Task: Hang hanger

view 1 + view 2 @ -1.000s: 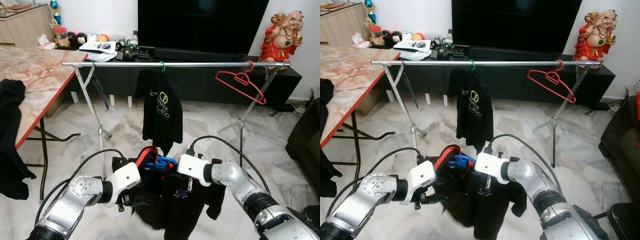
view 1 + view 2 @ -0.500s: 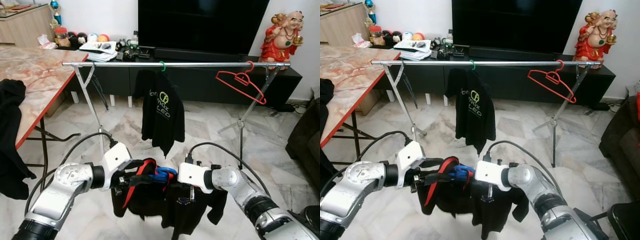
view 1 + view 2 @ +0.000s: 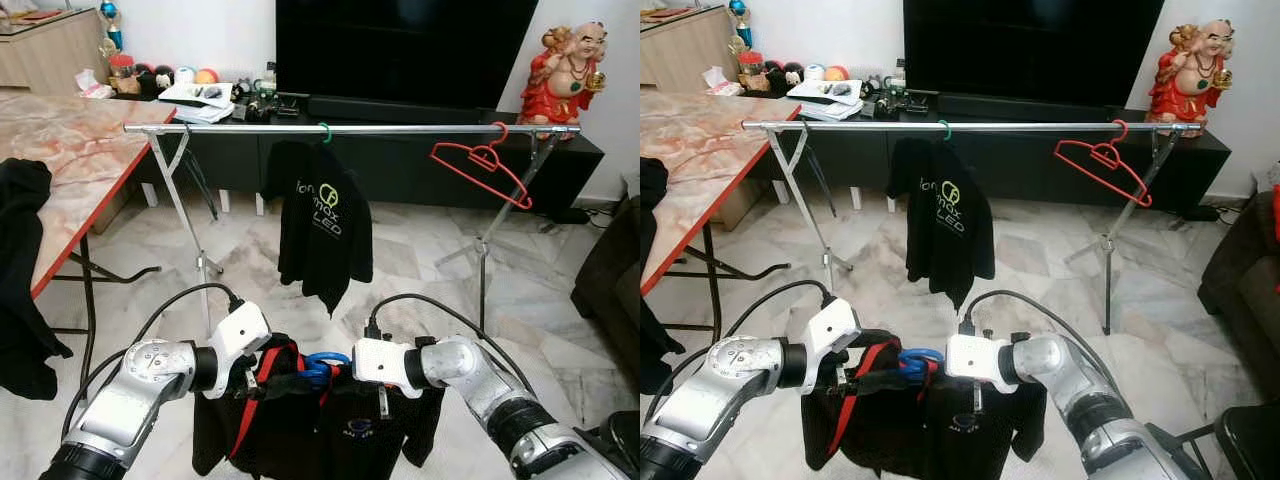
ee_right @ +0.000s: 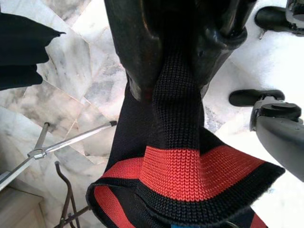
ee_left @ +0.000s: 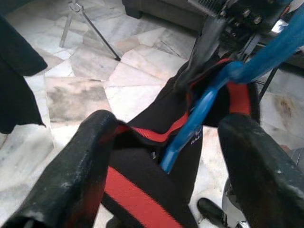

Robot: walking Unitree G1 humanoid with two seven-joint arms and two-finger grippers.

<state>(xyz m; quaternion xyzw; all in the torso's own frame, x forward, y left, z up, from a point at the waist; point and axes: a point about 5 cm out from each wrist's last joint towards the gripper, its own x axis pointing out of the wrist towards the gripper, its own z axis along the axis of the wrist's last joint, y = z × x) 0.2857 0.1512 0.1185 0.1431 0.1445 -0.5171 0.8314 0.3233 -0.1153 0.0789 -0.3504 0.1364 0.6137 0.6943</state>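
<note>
Ahead of us the clothes rail (image 3: 350, 129) spans the room on its splayed legs, with a black shirt (image 3: 325, 235) hanging near the middle on a green hook and a bare red hanger (image 3: 482, 165) toward its right end. Below it, well short of the bar, we hold a black garment with red trim (image 3: 300, 425) on a blue hanger (image 3: 322, 366). Our right gripper (image 4: 180, 61) is clamped on the knitted collar. Our left gripper (image 5: 166, 156) has its fingers spread around the hanger's blue neck, not pinching it. We judge the danger lies there: with only cloth held firmly, the hanger may tilt or slide out as we lift, and the hook may miss the bar.
</note>
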